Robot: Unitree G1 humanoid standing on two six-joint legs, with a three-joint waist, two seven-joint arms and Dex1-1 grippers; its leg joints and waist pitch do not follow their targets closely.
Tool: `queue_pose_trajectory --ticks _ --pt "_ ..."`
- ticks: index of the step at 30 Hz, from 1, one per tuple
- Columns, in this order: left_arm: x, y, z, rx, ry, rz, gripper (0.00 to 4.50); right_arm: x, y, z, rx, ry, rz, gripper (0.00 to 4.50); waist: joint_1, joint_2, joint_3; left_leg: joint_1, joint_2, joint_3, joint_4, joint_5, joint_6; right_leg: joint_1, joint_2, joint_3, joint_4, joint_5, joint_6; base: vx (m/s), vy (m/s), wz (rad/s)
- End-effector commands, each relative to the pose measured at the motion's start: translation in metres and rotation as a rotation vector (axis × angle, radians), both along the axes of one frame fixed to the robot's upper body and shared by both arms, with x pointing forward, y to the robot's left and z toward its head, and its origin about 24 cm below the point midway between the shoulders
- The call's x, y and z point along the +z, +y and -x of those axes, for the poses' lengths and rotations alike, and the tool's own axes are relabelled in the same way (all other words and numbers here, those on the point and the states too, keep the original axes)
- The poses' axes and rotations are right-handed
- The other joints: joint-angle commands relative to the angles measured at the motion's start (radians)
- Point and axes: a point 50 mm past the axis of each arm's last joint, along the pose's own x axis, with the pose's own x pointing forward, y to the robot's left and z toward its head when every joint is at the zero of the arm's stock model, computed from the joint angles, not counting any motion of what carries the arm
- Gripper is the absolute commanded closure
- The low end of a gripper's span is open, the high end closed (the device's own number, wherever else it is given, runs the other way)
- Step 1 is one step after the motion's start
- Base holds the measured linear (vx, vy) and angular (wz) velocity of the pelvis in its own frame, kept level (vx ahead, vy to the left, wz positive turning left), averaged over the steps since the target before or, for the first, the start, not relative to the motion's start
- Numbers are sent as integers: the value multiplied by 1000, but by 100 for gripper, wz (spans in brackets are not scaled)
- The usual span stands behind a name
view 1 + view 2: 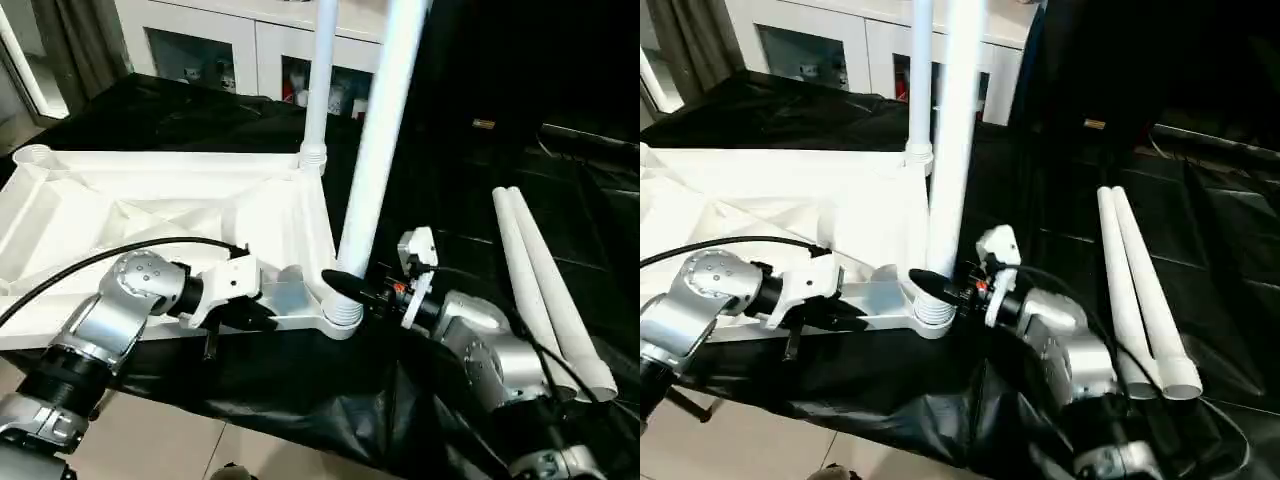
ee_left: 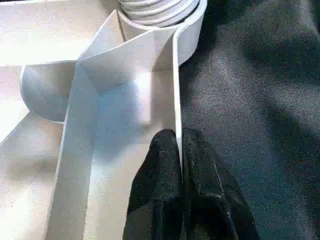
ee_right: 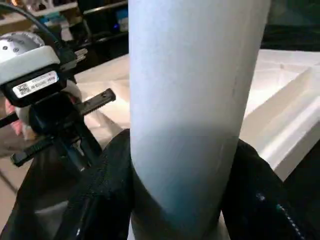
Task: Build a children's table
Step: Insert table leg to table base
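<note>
Our right gripper (image 1: 350, 288) is clamped around the base of a white leg (image 1: 375, 150) standing in the near corner socket (image 1: 343, 318) of the upturned tabletop (image 1: 150, 200). At nine o'clock from it, our left gripper (image 2: 180, 150) pinches the top's near rim wall. A second leg (image 1: 320, 80) stands at twelve o'clock; two spare legs (image 1: 550, 290) lie at three o'clock on black cloth (image 1: 480, 160).

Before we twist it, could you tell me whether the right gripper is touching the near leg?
Touching: the right wrist view shows the right gripper clamped around the leg.
</note>
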Motion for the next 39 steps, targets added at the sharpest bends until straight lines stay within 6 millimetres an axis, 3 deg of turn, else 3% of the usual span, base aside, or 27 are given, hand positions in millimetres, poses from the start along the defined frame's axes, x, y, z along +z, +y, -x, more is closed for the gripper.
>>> queue_pose_trajectory --ticks 1,17,18,19,21,22,23,29,30,31,32,34,37,38,39 --pt "17 -7 -5 -59 -67 17 450 -23 -24 3 -139 92 34 262 2 32 -63 20 27 -9 -57 -140 -1 41 -80 47 -61 193 -234 0 0 0" --pt "18 -6 -7 -59 -70 15 450 -37 -21 14 -217 -12 24 262 0 36 -61 20 27 -10 -60 -162 3 40 -80 47 -64 182 -237 0 0 0" --pt "18 -6 -7 -60 -69 14 450 -38 -20 15 -226 -11 16 262 1 48 -59 20 27 -12 -61 -170 -2 38 -81 47 -64 173 -237 0 0 0" --pt "18 -6 -7 -60 -69 14 450 -38 -20 15 -228 -10 14 262 -1 42 -59 21 28 -11 -62 -185 -3 39 -80 48 -66 164 -238 0 0 0" --pt "17 -6 -7 -60 -69 13 450 -39 -20 16 -233 -8 9 262 -1 41 -57 20 28 -11 -63 -194 -3 39 -80 48 -67 149 -241 0 0 0" --pt "17 -6 -7 -61 -68 14 450 -39 -19 16 -251 -8 -8 262 -1 41 -57 21 28 -11 -63 -195 -3 39 -80 48 -67 145 -241 0 0 0" --pt "17 -7 -7 -62 -67 15 450 -40 -19 17 -273 -6 -22 262 -1 49 -56 21 29 -11 -64 -204 -4 36 -81 49 -70 138 -241 0 0 0" --pt "16 -6 -5 -66 -62 13 450 -48 -15 25 -285 21 -39 262 -2 51 -52 20 29 -13 -66 -219 -1 36 -81 49 -71 114 -244 0 0 0" --pt "16 -5 -4 -68 -57 11 450 -49 -14 26 -277 20 -30 262 -1 65 -47 19 29 -15 -67 -221 -4 33 -82 49 -70 113 -243 0 0 0" --pt "16 -5 -4 -68 -57 11 450 -49 -14 26 -277 20 -30 262 -4 56 -48 19 29 -14 -67 -222 -2 35 -80 50 -71 119 -244 0 0 0" --pt "15 -4 -3 -69 -54 8 450 -48 -12 26 -256 11 -9 262 -4 60 -47 19 28 -15 -68 -223 -2 34 -79 49 -71 117 -243 0 0 0" --pt "14 -3 -4 -70 -50 4 450 -46 -5 28 -160 -24 75 262 -7 50 -45 18 27 -12 -68 -214 -2 37 -77 50 -74 112 -233 0 0 0" --pt "14 -3 -4 -70 -51 3 450 -46 -4 29 -129 -31 105 262 -7 53 -44 18 27 -12 -67 -210 5 36 -79 52 -74 99 -230 0 0 0" --pt "14 -4 -4 -68 -53 6 450 -45 -3 29 -97 -32 123 262 -7 41 -44 16 26 -11 -67 -194 12 38 -78 52 -74 89 -227 0 0 0" --pt "13 -6 -4 -66 -55 10 450 -45 -2 31 -58 -28 140 262 -7 41 -44 16 26 -11 -67 -194 12 38 -78 52 -74 89 -227 0 0 0"
